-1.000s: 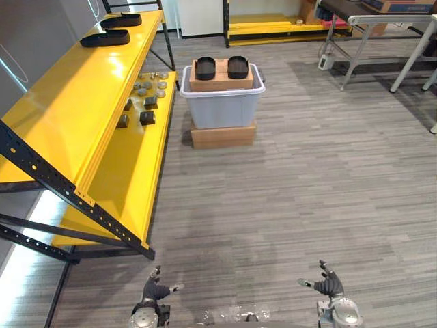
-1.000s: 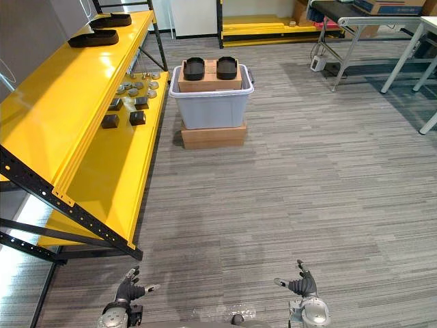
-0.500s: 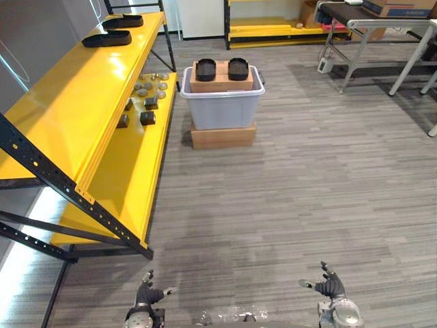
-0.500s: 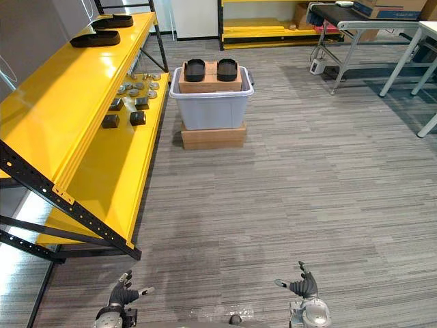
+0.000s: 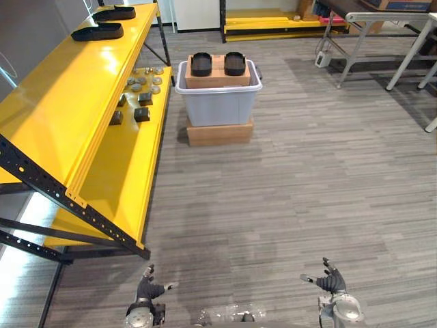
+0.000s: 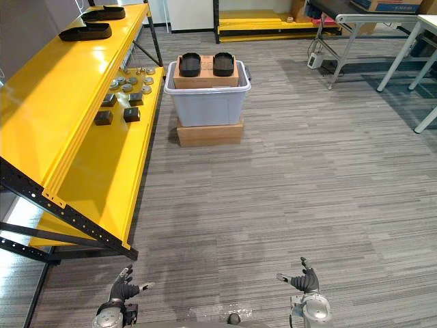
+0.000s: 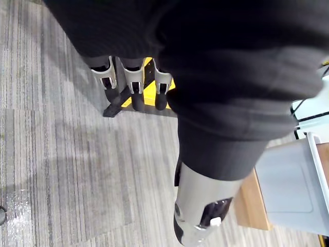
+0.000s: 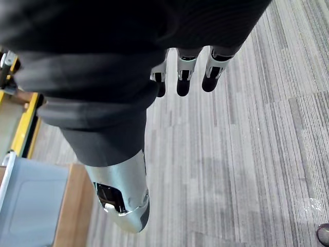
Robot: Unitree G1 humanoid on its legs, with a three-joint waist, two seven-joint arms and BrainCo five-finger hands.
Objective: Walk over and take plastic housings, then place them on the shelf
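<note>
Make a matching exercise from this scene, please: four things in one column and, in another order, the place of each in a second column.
Things
1. oval black housings
2. long black housings
3. small metal parts
4. grey bin

Places
A. on the lower yellow shelf
B. on a flat cardboard box on the floor
C. on the top yellow shelf
D. on a carton inside the bin

Pairs: 1-D, 2-C, 3-A, 4-B

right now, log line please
stage: short of bin | housings: two on box in bin | left hand: open | right hand: open | shelf: two more on top
</note>
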